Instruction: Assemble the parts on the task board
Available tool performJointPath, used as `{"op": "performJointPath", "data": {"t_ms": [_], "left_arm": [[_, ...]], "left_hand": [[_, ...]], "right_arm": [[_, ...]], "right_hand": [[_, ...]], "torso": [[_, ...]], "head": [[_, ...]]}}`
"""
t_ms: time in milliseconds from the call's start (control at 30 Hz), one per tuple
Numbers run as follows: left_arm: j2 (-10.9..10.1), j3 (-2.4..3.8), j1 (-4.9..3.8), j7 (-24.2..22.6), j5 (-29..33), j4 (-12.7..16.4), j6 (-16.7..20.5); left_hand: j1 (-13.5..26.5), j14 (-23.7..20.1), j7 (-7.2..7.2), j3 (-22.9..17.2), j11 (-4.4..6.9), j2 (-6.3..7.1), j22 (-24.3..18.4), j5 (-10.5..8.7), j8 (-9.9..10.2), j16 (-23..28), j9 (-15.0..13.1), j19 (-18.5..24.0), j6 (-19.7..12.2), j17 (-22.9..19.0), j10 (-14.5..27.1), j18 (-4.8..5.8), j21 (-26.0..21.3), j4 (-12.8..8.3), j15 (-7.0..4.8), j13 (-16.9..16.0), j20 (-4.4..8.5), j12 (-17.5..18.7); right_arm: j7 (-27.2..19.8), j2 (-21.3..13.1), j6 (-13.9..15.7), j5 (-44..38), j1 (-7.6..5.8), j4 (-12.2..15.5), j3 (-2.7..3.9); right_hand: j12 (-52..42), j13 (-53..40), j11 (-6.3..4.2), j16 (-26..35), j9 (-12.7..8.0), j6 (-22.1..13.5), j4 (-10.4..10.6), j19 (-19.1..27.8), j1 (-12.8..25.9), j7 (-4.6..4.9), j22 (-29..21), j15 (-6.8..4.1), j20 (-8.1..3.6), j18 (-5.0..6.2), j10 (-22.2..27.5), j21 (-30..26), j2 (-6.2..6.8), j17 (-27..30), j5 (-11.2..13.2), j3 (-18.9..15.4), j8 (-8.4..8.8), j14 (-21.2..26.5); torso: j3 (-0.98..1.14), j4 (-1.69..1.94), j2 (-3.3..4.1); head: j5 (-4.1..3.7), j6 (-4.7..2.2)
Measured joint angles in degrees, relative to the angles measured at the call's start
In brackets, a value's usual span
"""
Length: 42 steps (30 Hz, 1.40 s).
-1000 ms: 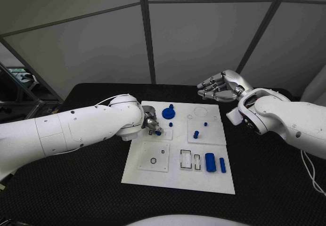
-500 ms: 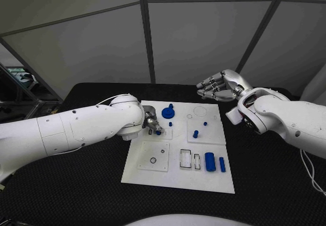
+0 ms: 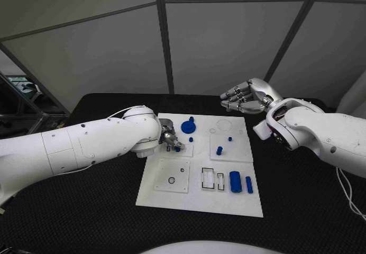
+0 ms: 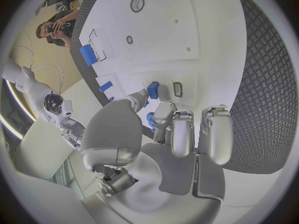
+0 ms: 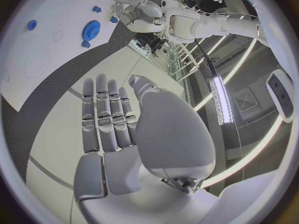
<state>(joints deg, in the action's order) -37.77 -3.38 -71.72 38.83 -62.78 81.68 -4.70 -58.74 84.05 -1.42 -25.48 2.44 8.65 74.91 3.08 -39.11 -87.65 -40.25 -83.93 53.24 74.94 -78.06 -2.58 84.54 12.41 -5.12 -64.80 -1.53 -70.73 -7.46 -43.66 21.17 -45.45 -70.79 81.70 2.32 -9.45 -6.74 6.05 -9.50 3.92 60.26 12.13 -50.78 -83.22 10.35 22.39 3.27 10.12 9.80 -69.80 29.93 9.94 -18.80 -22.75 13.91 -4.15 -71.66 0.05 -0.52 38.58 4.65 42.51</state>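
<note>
The white task board [image 3: 200, 198] lies in the middle of the black table. My left hand [image 3: 169, 138] reaches over the board's left half and pinches a small blue part [image 3: 177, 149] between thumb and fingers. In the left wrist view that blue part [image 4: 152, 90] sits at the fingertips [image 4: 163, 112], right beside a small rectangular slot [image 4: 177, 89]. A blue gear [image 3: 188, 126] stands near the board's far edge, with short blue pegs [image 3: 219, 151] to its right. My right hand [image 3: 245, 98] hovers beyond the far edge, fingers apart and holding nothing.
A blue cylinder [image 3: 236, 181] and a thin blue bar [image 3: 249, 184] lie at the board's near right, beside two rectangular recesses [image 3: 208, 178]. A round recess [image 3: 225, 125] is at the far right corner. Grey panels wall in the table's far side.
</note>
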Motion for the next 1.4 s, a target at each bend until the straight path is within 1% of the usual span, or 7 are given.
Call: {"op": "performJointPath", "data": {"t_ms": [433, 700, 867, 967, 1133, 1267, 1400], "left_arm": [[-0.21, -0.01, 0.03, 0.06, -0.01, -0.23, 0.20], [-0.63, 0.21, 0.06, 0.06, -0.02, 0.20, 0.87], [-0.81, 1.63, 0.12, -0.01, -0.01, 0.67, 1.35], [-1.24, 3.15, 0.12, -0.05, -0.01, 1.08, 1.47], [-2.70, 5.50, -0.31, 0.00, -0.01, 1.69, 0.71], [-3.23, 6.34, -1.26, 0.10, 0.02, 0.92, -0.69], [-2.49, 6.89, -2.75, 0.15, 0.16, -2.58, -2.81]], "left_hand": [[0.69, 0.00, 0.00, 9.15, 0.00, 0.22, 0.00, 0.00, 0.00, 0.00, -0.36, -0.21, 0.00, 0.00, 0.00, 0.00, 0.00, 3.70, 0.00, 0.01, 0.21, 0.00], [1.04, 0.00, 0.00, 12.95, 0.00, -0.93, 0.00, 0.00, 0.01, 0.00, -0.52, -0.21, 0.00, 0.00, 0.00, 0.00, 0.00, 4.25, 0.00, 0.01, 0.21, -0.22], [1.12, 0.00, 0.00, 13.71, 0.00, -0.99, 0.00, 0.00, 0.23, 0.00, -0.58, -0.21, 0.00, 0.00, 0.00, -0.01, -0.01, 4.21, 0.00, 0.06, 0.21, -0.23], [0.48, 0.00, 0.00, 14.50, 0.00, -1.63, 0.00, 0.00, 0.23, 0.00, -0.57, -0.20, 0.00, 0.00, 0.00, 0.00, -0.01, 3.93, 0.00, 0.49, 0.20, -0.23], [-4.31, -0.06, -1.28, 16.06, -1.15, -2.12, 0.00, 0.00, 3.14, 0.00, 0.81, 0.52, -2.11, 0.00, 2.26, 0.01, -2.04, 3.58, 0.19, 3.78, -0.09, 2.57], [-6.23, -0.02, -2.27, 17.11, -2.10, -2.42, 0.00, 0.00, 5.86, 0.00, 3.23, 1.30, -3.11, 0.00, 3.58, 0.01, -2.93, 3.87, 0.84, 5.62, -0.87, 4.00], [-6.90, -0.09, -2.78, 17.83, -2.61, -2.80, 0.00, 0.00, 7.70, 0.45, 4.98, 1.78, -3.61, 0.00, 4.77, 0.01, -3.67, 3.94, 1.32, 7.26, -1.35, 5.20]], "right_arm": [[-0.02, 0.05, -0.12, 0.12, 0.00, -0.28, 0.00], [-0.04, 0.19, -0.20, 0.16, 0.01, -0.54, -0.01], [-0.06, 0.30, -0.26, 0.19, 0.01, -0.71, -0.01], [-0.07, 0.32, -0.29, 0.21, 0.02, -0.82, -0.01], [-0.08, 0.32, -0.33, 0.25, 0.02, -1.01, -0.02], [-0.08, 0.33, -0.35, 0.27, 0.02, -1.15, -0.02], [-0.08, 0.41, -0.37, 0.30, 0.02, -1.28, -0.02]], "right_hand": [[0.00, 0.07, 0.00, 0.00, 0.00, 0.00, 0.05, 0.00, 0.01, 0.00, -0.08, 0.00, 0.00, 0.00, 0.00, -0.22, 0.01, -0.01, 0.00, -0.05, 0.00, 0.00], [0.00, 0.11, 0.00, 0.21, 0.00, 0.00, 0.05, 0.00, 0.22, 0.00, -0.14, 0.00, 0.00, 0.00, 0.00, -0.22, 0.22, 0.01, 0.00, -0.05, 0.00, 0.00], [0.00, 0.11, 0.00, 0.21, 0.00, 0.00, 0.20, 0.00, 0.24, 0.00, -0.14, 0.21, 0.00, 0.01, 0.00, -0.22, 0.20, 0.04, 0.00, -0.20, 0.00, -0.21], [0.00, 0.11, 0.00, 0.21, 0.00, 0.00, 0.20, 0.00, 0.52, 0.00, -0.13, 0.21, 0.00, 0.00, 0.00, -0.22, -0.08, 0.04, 0.00, -0.20, 0.00, -0.21], [0.00, 0.11, 0.00, 0.21, 0.00, 0.00, 0.20, 0.00, 0.52, 0.00, -0.18, 0.21, 0.00, 0.00, 0.00, -0.22, -0.08, 0.04, 0.00, -0.20, 0.00, -0.21], [0.00, 0.17, 0.00, 0.21, 0.00, 0.00, 0.36, 0.00, 0.52, 0.00, -0.18, 0.21, 0.00, 0.00, 0.00, -0.46, -0.08, 0.03, -0.21, -0.03, 0.00, -0.21], [0.00, 0.17, 0.00, 0.21, 0.00, 0.00, 0.36, 0.00, 0.52, 0.00, -0.18, 0.21, 0.00, 0.00, 0.00, -0.47, -0.08, 0.03, -0.21, -0.03, 0.00, -0.21]], "torso": [[-0.05, 0.04, -0.03], [-0.04, 0.09, -0.03], [-0.04, 0.09, -0.03], [-0.04, 0.08, -0.03], [-0.03, 0.09, -0.03], [-0.01, 0.09, -0.03], [-0.01, 0.09, -0.02]], "head": [[-0.16, -0.19], [-0.07, -0.29], [0.02, -0.45], [0.04, -0.53], [0.05, -0.57], [0.05, -0.68], [0.05, -0.82]]}}
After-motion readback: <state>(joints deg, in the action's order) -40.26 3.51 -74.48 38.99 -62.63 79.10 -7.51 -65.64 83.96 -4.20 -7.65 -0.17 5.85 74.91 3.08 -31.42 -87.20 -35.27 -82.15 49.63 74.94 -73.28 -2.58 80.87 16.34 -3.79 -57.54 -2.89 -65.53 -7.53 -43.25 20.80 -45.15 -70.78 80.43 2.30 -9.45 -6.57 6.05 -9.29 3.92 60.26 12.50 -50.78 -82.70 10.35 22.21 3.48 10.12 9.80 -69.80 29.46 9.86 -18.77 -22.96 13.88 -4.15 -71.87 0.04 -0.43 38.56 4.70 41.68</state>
